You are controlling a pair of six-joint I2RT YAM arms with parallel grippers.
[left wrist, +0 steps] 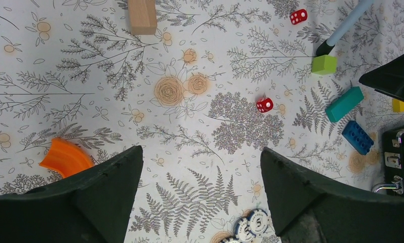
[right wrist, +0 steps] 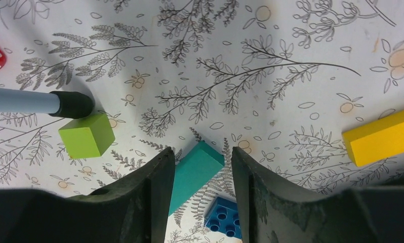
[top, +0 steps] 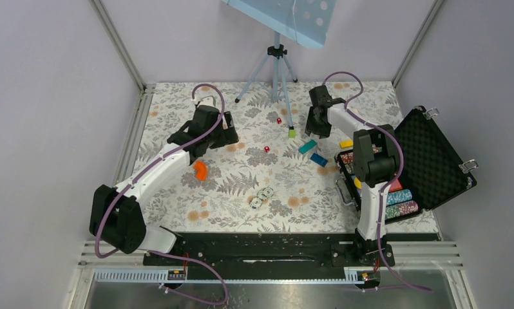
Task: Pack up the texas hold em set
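Black case [top: 435, 158] lay open at the right edge of the floral desk [top: 177, 103], with loose pieces spread to its left.
The left fingers [left wrist: 104, 197] hung wide apart over the desk and held nothing, an orange piece [top: 200, 169] just beside them. Near the front middle sat a small cluster of discs [top: 261, 196], and two red dice [left wrist: 265, 105] lay farther back, well apart from each other. A green cube [top: 292, 133] rested against a tripod foot [right wrist: 72, 104]. The right fingers [right wrist: 139, 202] stood about half open astride a teal brick [right wrist: 197, 169], a gap showing on its right side; whether they touched it I could not tell. A blue brick [top: 318, 159] and a yellow brick [top: 346, 143] lay near the case, whose foam-lined lid leaned back and whose tray held rows of chips [top: 401, 207].
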